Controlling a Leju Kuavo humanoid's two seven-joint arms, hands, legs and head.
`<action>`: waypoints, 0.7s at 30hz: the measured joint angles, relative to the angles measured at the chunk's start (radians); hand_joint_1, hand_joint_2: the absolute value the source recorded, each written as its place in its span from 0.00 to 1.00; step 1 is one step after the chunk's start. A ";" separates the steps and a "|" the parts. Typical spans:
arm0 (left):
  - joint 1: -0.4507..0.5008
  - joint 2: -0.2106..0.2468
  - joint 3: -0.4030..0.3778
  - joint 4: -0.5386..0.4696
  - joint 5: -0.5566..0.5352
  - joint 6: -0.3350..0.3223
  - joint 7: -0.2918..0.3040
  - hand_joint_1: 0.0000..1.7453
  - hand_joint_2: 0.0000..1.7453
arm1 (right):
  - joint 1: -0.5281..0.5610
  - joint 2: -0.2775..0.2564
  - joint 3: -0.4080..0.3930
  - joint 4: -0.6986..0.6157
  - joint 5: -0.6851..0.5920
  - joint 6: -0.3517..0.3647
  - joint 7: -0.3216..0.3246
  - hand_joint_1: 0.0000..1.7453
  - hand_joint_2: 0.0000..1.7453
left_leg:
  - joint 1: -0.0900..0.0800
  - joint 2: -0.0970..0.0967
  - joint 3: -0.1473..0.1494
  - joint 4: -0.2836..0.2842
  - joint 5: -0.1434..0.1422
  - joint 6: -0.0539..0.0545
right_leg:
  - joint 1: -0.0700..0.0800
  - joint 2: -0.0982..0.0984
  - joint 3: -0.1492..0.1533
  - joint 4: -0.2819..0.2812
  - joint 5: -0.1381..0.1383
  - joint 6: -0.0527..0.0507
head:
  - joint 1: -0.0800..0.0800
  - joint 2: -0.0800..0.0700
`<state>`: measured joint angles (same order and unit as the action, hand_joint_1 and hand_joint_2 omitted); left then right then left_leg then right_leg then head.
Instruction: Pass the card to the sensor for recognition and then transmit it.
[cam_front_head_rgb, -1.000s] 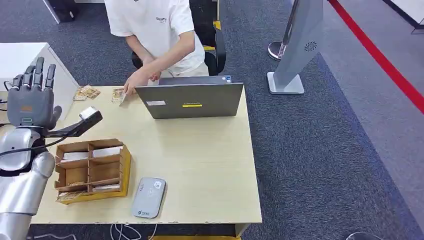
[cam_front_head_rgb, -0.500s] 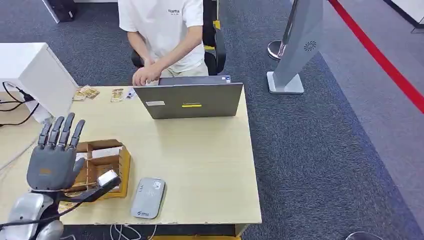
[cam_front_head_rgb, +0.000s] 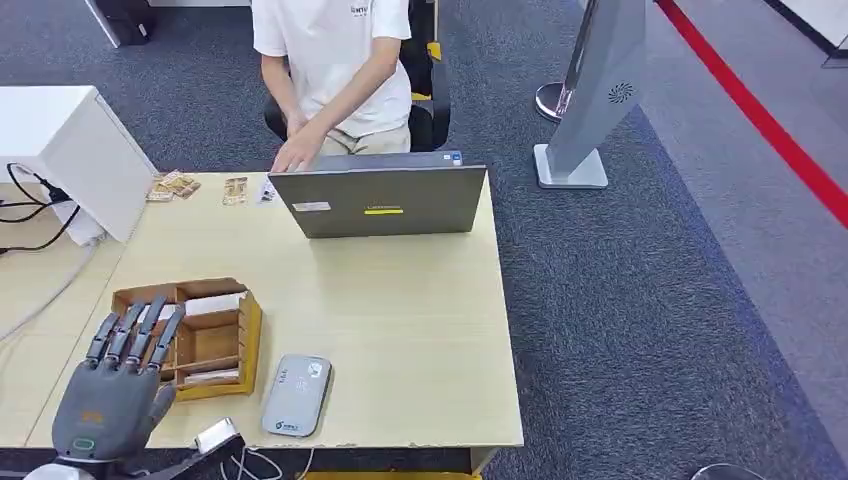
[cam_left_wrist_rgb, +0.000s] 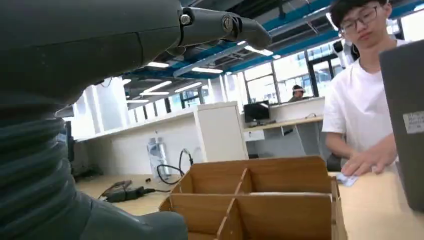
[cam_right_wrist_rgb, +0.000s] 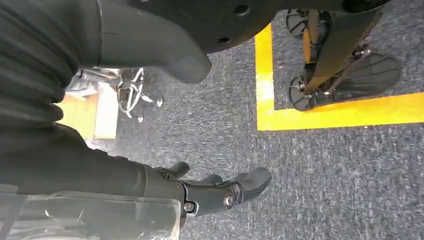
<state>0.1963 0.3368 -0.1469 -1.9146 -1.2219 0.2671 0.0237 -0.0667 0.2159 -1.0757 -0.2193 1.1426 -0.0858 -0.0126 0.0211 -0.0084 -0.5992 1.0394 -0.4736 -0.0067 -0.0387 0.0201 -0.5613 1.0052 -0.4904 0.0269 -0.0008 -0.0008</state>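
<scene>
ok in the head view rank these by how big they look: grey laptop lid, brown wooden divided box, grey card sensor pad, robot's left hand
1. Grey laptop lid
2. Brown wooden divided box
3. Robot's left hand, though nearness to the camera may inflate it
4. Grey card sensor pad

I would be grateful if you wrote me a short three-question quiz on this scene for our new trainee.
1. True or false: the left robot hand is holding a card.
2. Which item lies beside the wooden organiser, near the front edge of the table?
A. a mug
B. the grey sensor
C. a keyboard
3. Fill in the blank: the person's hand is at the far side of the table, just behind the open ____.

Key: 1. False; its fingers are spread and hold nothing. 2. B. 3. laptop.
</scene>
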 joint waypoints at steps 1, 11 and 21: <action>0.003 0.003 0.002 -0.004 0.000 -0.003 0.001 0.00 1.00 | -0.001 0.000 -0.003 0.000 -0.001 0.000 -0.001 0.00 1.00 | 0.000 -0.001 0.000 0.000 0.000 0.000 | 0.000 -0.001 0.000 0.000 0.000 0.000 | 0.000 0.000; 0.013 0.003 0.008 -0.009 0.006 -0.030 0.011 0.00 1.00 | -0.003 0.000 -0.016 -0.002 -0.006 0.000 -0.004 0.00 1.00 | 0.000 -0.002 0.000 0.000 0.000 0.000 | 0.000 -0.002 0.001 0.000 0.000 0.000 | 0.000 0.000; 0.022 0.003 0.009 -0.009 0.008 -0.072 0.037 0.00 1.00 | -0.002 0.000 -0.021 -0.005 -0.006 0.001 -0.002 0.00 1.00 | 0.000 -0.002 0.000 0.000 0.000 0.000 | 0.000 -0.002 0.001 0.000 0.000 0.000 | 0.000 0.000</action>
<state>0.2185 0.3395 -0.1377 -1.9234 -1.2142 0.1953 0.0603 -0.0689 0.2159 -1.0971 -0.2247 1.1368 -0.0851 -0.0145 0.0211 -0.0105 -0.5993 1.0394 -0.4736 -0.0066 -0.0388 0.0181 -0.5606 1.0052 -0.4904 0.0269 -0.0011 -0.0008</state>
